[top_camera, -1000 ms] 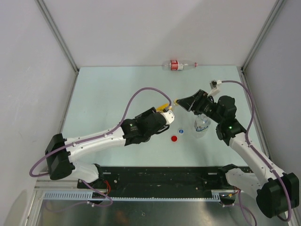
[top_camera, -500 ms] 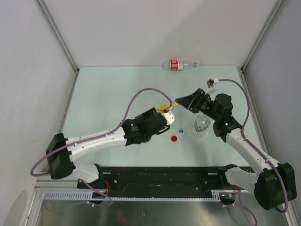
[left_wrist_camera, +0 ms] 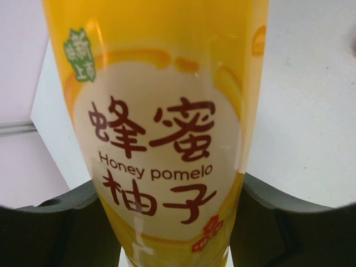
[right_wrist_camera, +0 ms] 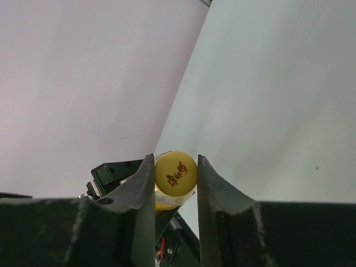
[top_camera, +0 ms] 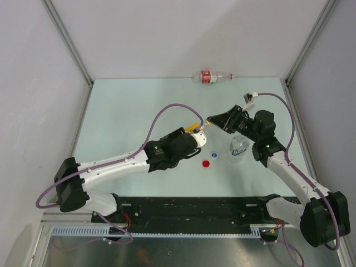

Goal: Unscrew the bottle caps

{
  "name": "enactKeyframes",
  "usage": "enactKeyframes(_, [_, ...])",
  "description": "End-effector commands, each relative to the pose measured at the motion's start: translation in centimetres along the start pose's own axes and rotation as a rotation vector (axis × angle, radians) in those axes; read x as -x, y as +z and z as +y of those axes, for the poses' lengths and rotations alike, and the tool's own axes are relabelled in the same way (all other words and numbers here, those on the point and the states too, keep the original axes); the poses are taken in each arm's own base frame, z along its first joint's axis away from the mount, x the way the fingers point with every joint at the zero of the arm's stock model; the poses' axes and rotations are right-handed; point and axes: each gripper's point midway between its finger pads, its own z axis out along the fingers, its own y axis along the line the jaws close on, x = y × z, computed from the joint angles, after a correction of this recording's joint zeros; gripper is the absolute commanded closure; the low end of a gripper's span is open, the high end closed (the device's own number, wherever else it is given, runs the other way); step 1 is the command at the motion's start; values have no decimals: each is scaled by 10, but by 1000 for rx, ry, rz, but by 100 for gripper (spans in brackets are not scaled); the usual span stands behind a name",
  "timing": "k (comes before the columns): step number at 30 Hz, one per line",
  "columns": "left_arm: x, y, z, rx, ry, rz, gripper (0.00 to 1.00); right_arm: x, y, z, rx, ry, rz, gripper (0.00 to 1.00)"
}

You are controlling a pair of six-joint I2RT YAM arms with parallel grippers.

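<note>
Left gripper [top_camera: 193, 135]: jaws closed partway onto the yellow bottle [left_wrist_camera: 167, 139], one dark jaw on each side of its lower body in the left wrist view. The white label reading "Honey pomelo" faces that camera. Top view: the bottle is held above the table [top_camera: 122, 111] near its middle, tilted, with the neck pointing toward the right arm. Right gripper [top_camera: 209, 119]: jaws nearly closed, pinching the yellow cap [right_wrist_camera: 175, 172] between them, both inner faces touching its rim. The cap top, with dark printed characters, faces the right wrist camera. A bit of yellow neck shows directly behind the cap, so it appears seated on the bottle; whether the thread is engaged cannot be told from this angle. Red cap [top_camera: 206, 163] and blue cap [top_camera: 214, 155] lie loose on the table, near each other, just right of the left gripper. Short clear bottle [top_camera: 239, 146] stands upright beside them, partly under the right wrist. Slim clear bottle [top_camera: 211, 76] lies on its side at the far edge, well apart from both arms.
</note>
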Motion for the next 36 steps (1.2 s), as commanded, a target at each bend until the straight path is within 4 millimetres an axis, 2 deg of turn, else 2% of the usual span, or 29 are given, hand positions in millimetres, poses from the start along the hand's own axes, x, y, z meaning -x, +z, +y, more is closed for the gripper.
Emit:
enactKeyframes(1, [28, -18, 1, -73, -54, -111, 82, 13, -9, 41, 133, -102, -27, 100])
enactKeyframes(9, [45, -34, -19, -261, -81, -204, 85, 15, -24, 65, 210, -209, -47, 100])
enactKeyframes(18, [68, -71, -38, -508, -91, -359, 87, 6, -44, 99, 371, -360, -17, 100])
enactKeyframes(27, [85, -136, -68, -868, -26, -577, 87, -13, -70, 134, 569, -537, 39, 100])
enactKeyframes(36, [86, -203, -78, -1208, 33, -769, 87, -34, -100, 164, 737, -697, 72, 100])
